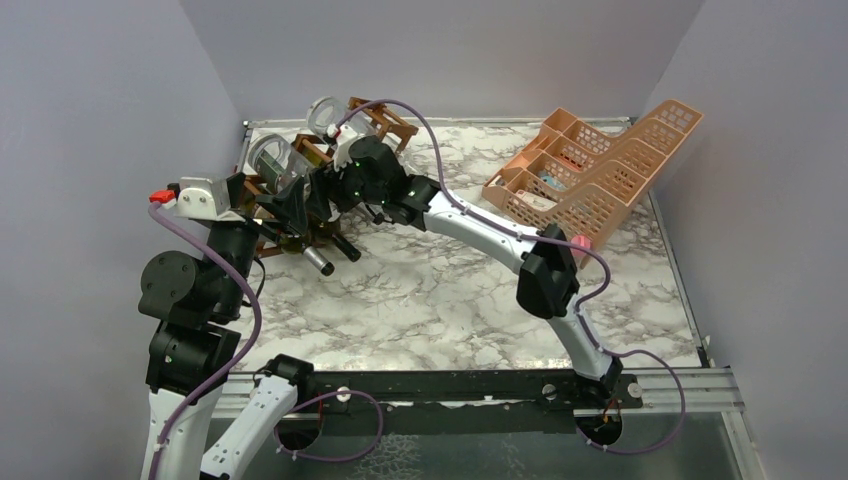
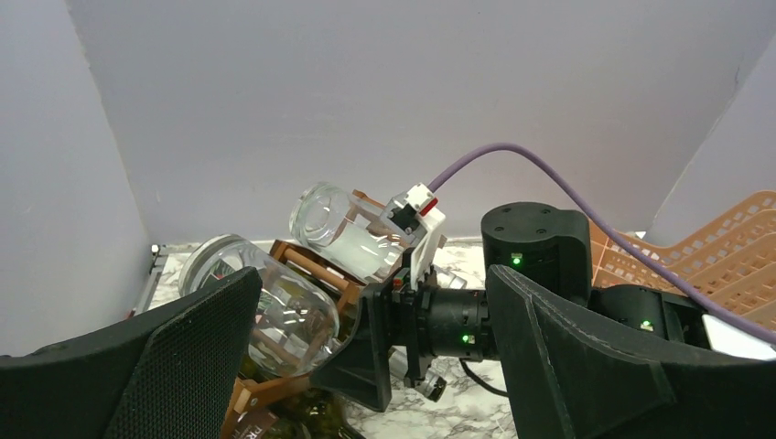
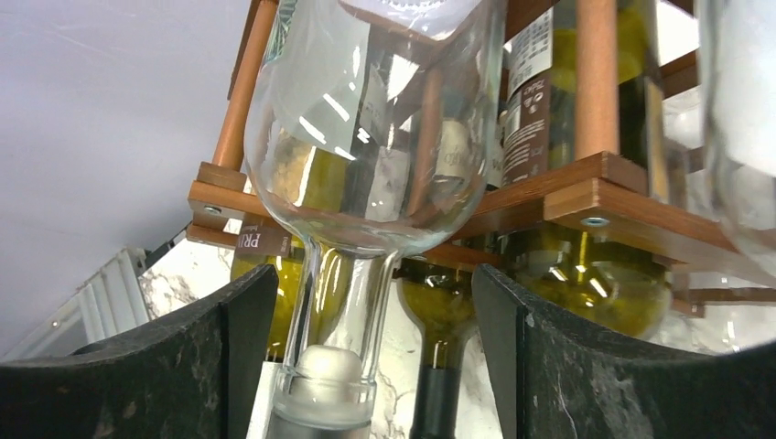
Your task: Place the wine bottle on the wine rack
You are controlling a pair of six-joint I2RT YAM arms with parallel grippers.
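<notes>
Only the right wrist cam shows it: the wine bottle (image 3: 366, 137) lies in the rack (image 3: 586, 192), right gripper (image 3: 373, 293) jaws spread wide around its neck. Left gripper (image 2: 371, 283) jaws wide too, beside the rack; green bottles (image 3: 586, 274) sit underneath.

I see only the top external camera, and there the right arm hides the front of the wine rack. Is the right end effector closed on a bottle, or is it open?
Observer: Open. In the right wrist view the right end effector stands wider than the neck of the clear bottle between its fingers.
Operator: Does that bottle lie in the rack?
Observer: Yes. Its body lies among the slats of the wine rack, and the stoppered neck points out toward the camera.
Operator: And the left end effector, does it hold something?
Observer: No. In the left wrist view the left end effector is wide open and grips nothing.
</notes>
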